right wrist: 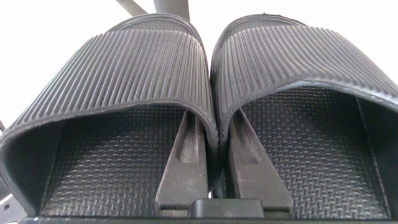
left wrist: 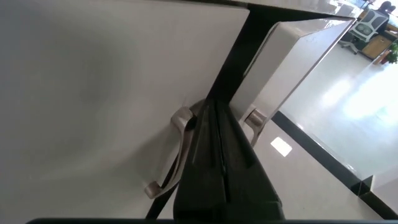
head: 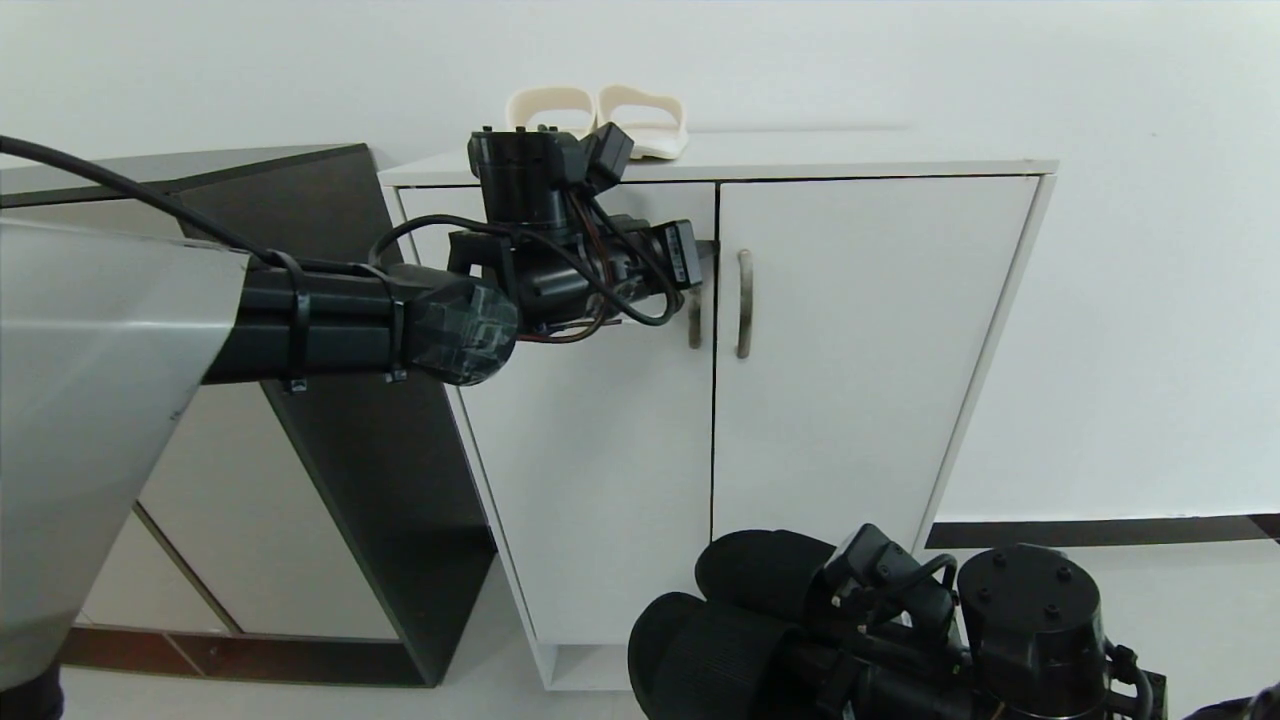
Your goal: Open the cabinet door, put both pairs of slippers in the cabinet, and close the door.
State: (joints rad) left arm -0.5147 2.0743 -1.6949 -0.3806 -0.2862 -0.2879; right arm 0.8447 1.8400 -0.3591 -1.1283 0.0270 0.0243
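While the left gripper (head: 692,265) sat at the upper end of the left door handle (head: 694,328), a vertical bar beside the centre seam of the cabinet (head: 860,350), I could not tell whether its jaws had closed on it; the right door looked slightly ajar. The right gripper (right wrist: 212,143) was clamped on the inner walls of the black slippers (head: 740,600), low before the doors, and the white slippers (head: 600,112) lay on the cabinet top. I judged the left door would swing toward the dark unit (head: 380,480) just beside it.
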